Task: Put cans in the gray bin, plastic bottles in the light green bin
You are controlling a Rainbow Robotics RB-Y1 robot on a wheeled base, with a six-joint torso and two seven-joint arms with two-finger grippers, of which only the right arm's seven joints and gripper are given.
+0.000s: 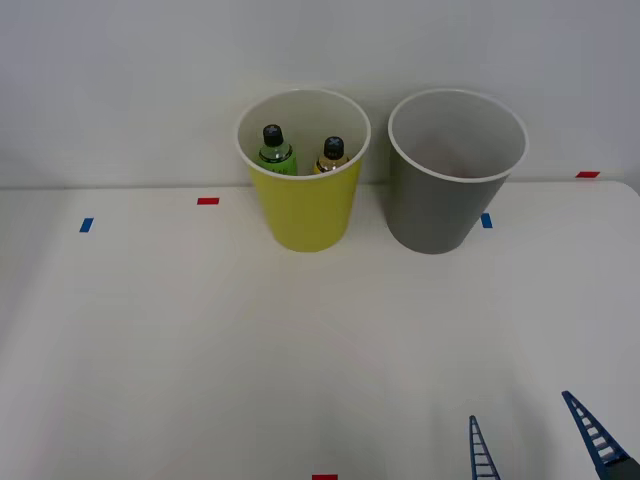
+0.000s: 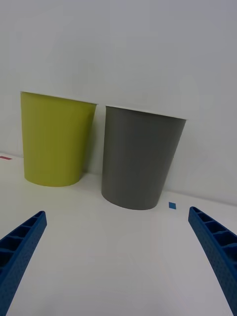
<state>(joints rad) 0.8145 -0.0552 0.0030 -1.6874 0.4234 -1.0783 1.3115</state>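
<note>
Plastic bottles (image 1: 277, 149) stand inside the light green bin (image 1: 305, 215), beside the gray bin (image 1: 435, 215); my tool (image 1: 538, 440) hangs released, holding nothing, above the desk (image 1: 200, 340).

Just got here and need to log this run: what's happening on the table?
A robot is sorting items into two bins. Both plastic bottles, the green one and the amber one, stand inside the light green bin. The gray bin beside it shows nothing inside from the front view. The right gripper hangs at the table's near edge, fingers open and holding nothing, apart from both bins.
</note>
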